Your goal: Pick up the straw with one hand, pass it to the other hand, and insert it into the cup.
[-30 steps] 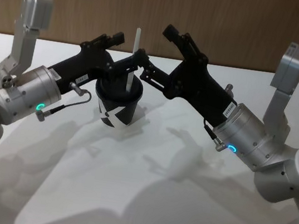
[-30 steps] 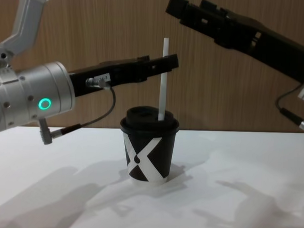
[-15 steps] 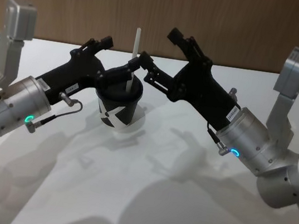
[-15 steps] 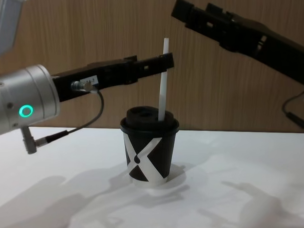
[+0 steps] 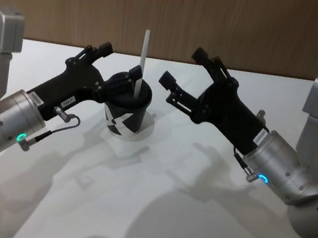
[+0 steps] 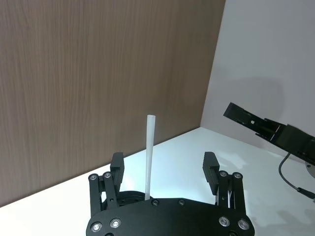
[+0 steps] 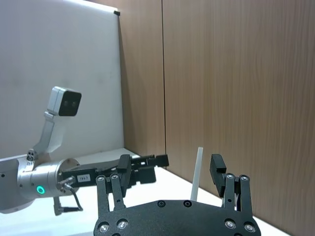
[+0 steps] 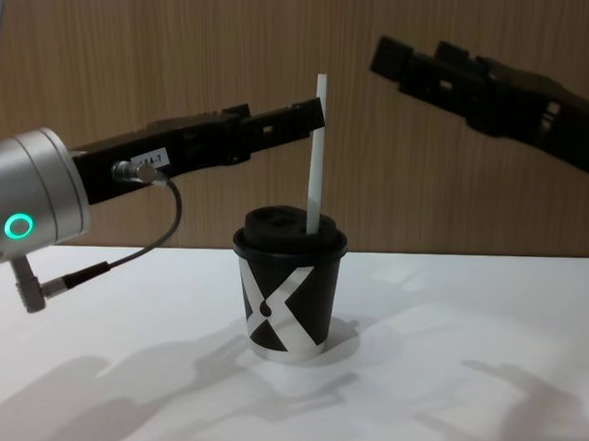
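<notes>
The black cup [image 5: 125,109] with a white X and a domed lid stands on the white table, also seen from the chest [image 8: 290,290]. The white straw [image 5: 140,62] stands nearly upright in its lid [image 8: 317,149]. My left gripper [image 5: 120,60] is open just left of the cup above the height of the lid. In the left wrist view the straw [image 6: 148,155] rises between its fingers [image 6: 117,164], touching neither. My right gripper [image 5: 182,65] hangs open to the right of the cup, clear of the straw [image 7: 197,167].
The white table [image 5: 146,201] stretches toward me, crossed by the arms' shadows. A brown wood-panel wall [image 5: 240,17] runs close behind the cup. In the chest view the right gripper [image 8: 397,60] hangs high at the upper right.
Both arms have pulled back from the cup, the left one to the left and the right one to the right. The straw has stayed upright in the lid.
</notes>
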Motion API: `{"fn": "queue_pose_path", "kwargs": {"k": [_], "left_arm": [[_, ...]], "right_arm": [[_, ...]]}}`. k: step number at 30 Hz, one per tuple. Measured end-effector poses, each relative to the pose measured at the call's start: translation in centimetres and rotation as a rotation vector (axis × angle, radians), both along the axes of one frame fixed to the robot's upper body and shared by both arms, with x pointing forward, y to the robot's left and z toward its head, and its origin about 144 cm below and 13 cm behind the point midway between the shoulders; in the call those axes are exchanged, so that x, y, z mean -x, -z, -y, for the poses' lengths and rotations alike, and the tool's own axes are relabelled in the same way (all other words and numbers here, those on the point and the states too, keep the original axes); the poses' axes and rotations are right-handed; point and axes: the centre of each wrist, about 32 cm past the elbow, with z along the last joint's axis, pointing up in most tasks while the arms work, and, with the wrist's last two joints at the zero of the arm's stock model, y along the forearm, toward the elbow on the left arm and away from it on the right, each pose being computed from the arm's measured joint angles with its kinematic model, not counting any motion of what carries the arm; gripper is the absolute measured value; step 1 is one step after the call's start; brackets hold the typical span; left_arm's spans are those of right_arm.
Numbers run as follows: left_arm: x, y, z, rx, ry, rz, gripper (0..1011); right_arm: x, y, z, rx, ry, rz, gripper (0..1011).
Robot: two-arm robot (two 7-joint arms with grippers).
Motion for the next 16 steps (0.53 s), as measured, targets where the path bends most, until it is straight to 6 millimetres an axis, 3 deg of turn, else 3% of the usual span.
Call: {"fn": "queue_pose_path", "kwargs": {"k": [16], "left_arm": [[1.4,0.2,0.1,-0.008,-0.025,0.031,1003]], "right_arm": [[1.2,0.5,1.5,0.027,-0.002,-0.04,1001]]}}
